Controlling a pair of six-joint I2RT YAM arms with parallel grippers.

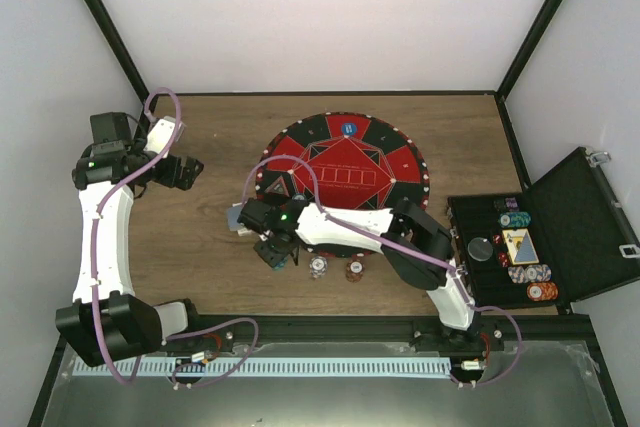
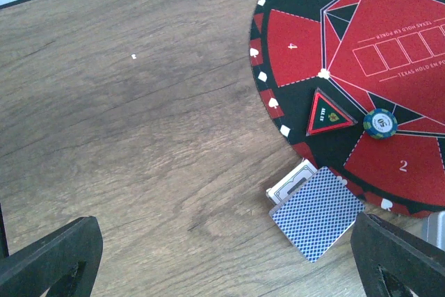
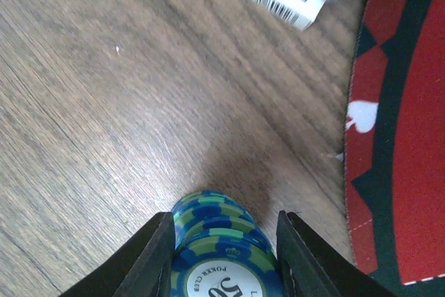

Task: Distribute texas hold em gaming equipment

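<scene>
Two-finger right gripper [image 3: 224, 219]: clamped on a blue-green chip stack [image 3: 215, 241], one finger against each side.
Stack axis: upright, bare wood [image 3: 104, 102] directly beneath (resting or hovering, I cannot tell).
Mat [image 3: 410, 137]: just beside the fingers, to their right in the wrist view.
Cards [image 2: 316, 213]: ahead of that gripper, at the mat's rim.
Left gripper [image 2: 226, 241]: spread wide, holding nothing, well apart, so the right arm is nearer.
Writing: "POKER CLUB" on the chip; "TEXAS HOLD EM POKER", 2, 4, 5 on the mat.

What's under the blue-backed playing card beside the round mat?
A white piece pokes out from under the blue-backed card at its upper-left edge. The card covers the rest, but it is a box with a barcode, most likely the card box.
</scene>
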